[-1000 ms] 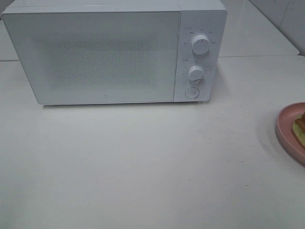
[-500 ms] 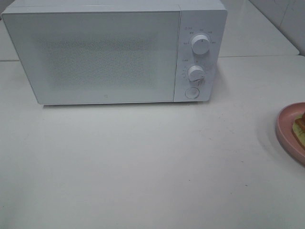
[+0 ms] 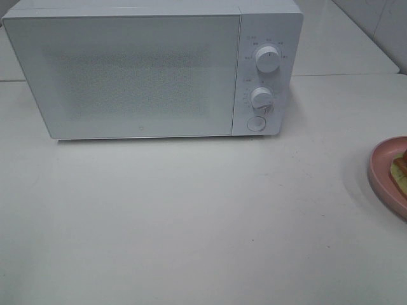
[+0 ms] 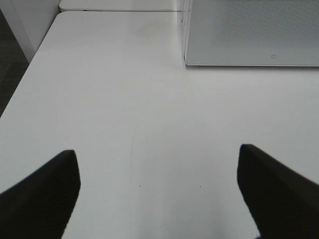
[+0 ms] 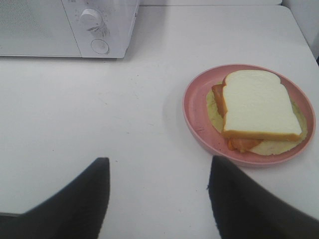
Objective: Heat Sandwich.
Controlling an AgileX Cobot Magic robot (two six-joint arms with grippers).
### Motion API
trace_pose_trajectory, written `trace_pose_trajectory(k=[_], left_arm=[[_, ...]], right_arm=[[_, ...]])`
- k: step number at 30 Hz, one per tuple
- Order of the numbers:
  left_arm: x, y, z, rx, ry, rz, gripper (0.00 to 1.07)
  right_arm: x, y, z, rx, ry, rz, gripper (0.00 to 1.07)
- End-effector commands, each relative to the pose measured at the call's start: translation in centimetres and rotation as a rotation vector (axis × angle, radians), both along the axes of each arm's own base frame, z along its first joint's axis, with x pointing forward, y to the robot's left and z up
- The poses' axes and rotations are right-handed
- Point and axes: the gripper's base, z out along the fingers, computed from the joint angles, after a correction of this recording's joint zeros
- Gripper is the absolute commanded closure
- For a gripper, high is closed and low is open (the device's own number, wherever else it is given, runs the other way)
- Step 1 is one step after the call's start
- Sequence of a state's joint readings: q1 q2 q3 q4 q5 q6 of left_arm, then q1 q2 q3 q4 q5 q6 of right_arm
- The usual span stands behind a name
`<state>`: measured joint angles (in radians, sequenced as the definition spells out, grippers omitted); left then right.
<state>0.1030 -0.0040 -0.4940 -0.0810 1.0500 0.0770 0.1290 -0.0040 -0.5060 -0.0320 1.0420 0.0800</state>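
The sandwich (image 5: 256, 107) lies on its pink plate (image 5: 195, 115), ahead of the right gripper (image 5: 157, 191). That gripper's jaws stand apart, grasping nothing (the left gripper (image 4: 158, 186) likewise).

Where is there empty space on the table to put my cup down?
The biggest bare patch is the white table in front of the microwave, stretching right up to the pink plate. There is also bare table left of the microwave. The right edge is taken: the plate there holds the sandwich.
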Motion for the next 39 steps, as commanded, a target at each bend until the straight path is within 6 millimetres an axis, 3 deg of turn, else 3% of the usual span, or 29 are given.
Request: trace_pose_trajectory(k=[1, 39], left_arm=[[-0.25, -0.09, 0.01, -0.012, -0.032, -0.006, 0.28], [-0.25, -0.13, 0.01, -0.011, -0.032, -0.011, 0.28]], right_arm=[[-0.33, -0.10, -0.04, -0.005, -0.030, 0.001, 0.49], [-0.33, -0.10, -0.04, -0.005, -0.030, 0.001, 0.49]])
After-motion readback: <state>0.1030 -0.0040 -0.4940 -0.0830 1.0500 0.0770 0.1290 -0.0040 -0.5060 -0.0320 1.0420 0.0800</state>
